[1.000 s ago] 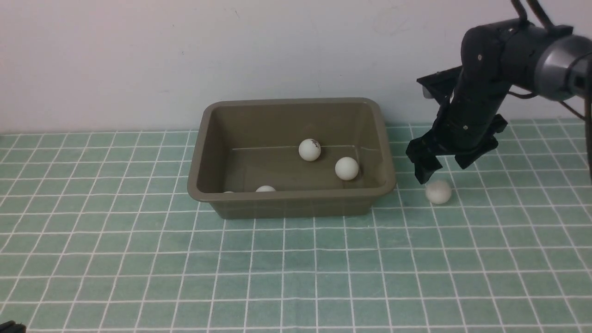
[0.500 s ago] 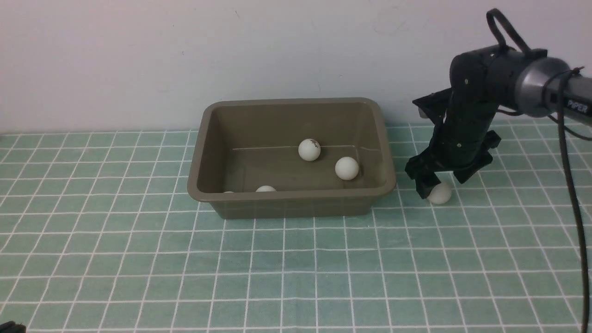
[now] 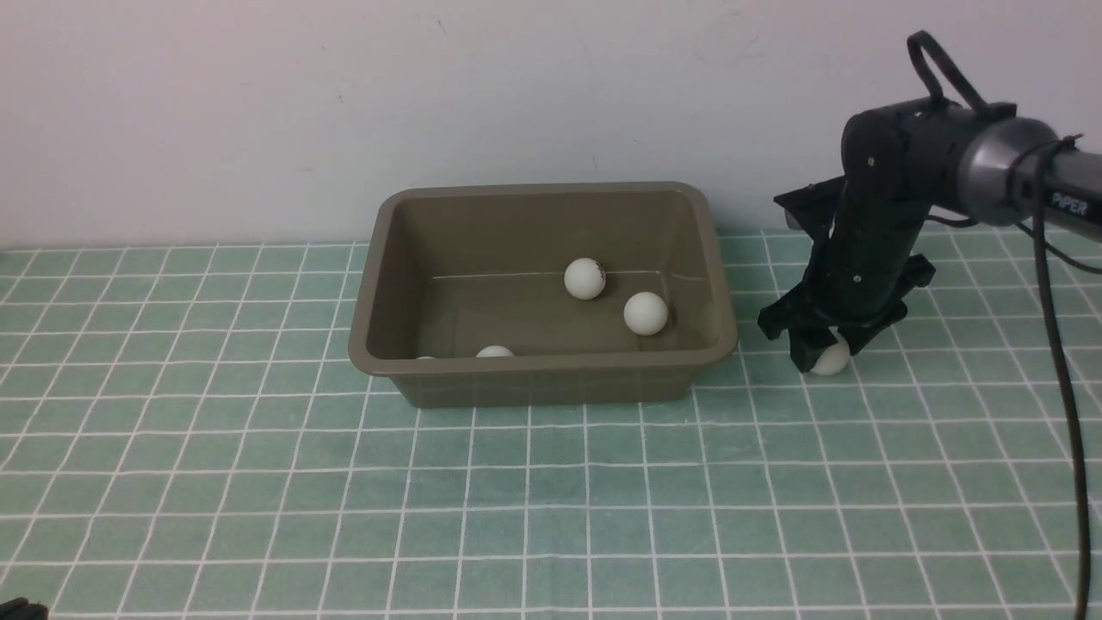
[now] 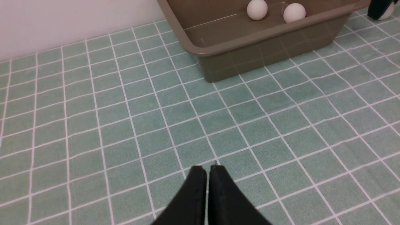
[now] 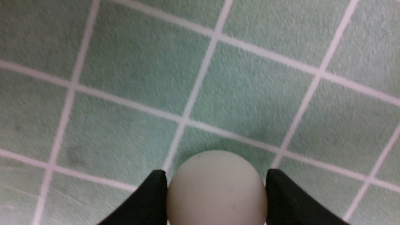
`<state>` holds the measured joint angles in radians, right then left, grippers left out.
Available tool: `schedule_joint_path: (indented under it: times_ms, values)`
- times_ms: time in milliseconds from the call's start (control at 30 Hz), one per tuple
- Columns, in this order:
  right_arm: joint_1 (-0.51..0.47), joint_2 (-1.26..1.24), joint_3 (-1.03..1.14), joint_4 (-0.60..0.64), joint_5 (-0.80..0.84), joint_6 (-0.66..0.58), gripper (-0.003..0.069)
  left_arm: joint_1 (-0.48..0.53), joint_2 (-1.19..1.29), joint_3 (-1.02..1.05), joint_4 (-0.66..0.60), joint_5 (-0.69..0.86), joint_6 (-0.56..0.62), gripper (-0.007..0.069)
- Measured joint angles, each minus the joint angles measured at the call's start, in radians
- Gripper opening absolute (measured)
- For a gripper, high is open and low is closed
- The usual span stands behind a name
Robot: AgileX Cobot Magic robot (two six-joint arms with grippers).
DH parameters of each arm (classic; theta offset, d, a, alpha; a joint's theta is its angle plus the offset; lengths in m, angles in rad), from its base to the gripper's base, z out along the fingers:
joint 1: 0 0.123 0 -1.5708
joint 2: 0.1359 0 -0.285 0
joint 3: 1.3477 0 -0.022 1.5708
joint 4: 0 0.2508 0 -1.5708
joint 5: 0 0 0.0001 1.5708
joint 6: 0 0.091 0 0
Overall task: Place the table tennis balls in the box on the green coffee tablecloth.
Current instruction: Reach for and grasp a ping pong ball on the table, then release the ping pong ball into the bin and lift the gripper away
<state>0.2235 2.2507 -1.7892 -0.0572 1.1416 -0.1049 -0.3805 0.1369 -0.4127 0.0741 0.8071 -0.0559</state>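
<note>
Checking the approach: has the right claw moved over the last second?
Yes. The right claw has come down from above the cloth onto the last loose table tennis ball, right of the box.

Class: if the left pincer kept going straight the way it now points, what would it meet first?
Most likely the cloth: the shut left pincer points low across bare squares. The box lies further on, to one side. Depth is unclear.

One legible marking is being shown: the word "PIPER", printed in pale letters on the dark forearm tube of the right arm [image 3: 1067, 205]. No other text, number or sign is being displayed legibly.
</note>
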Motion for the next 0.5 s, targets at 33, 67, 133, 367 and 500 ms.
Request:
schedule_joint_path:
  times_ms: [33,67,133,367,500]
  values:
    - [0.0,-0.001,-0.001,-0.01,0.014,0.0,0.036,0.0,0.0,0.0,0.0,0.0,0.0,-0.0004]
    - [0.0,-0.002,-0.001,-0.022,0.024,0.0,0.036,0.0,0.0,0.0,0.0,0.0,0.0,-0.0004]
    - [0.0,-0.006,-0.004,-0.043,0.039,0.001,0.036,0.0,0.0,0.0,0.0,0.0,0.0,-0.0004]
    - [0.0,-0.064,-0.081,-0.074,0.084,0.023,0.036,0.0,0.0,0.0,0.0,0.0,0.0,-0.0004]
    - [0.001,-0.113,-0.161,-0.009,0.086,0.026,0.036,0.0,0.0,0.0,0.0,0.0,0.0,-0.0004]
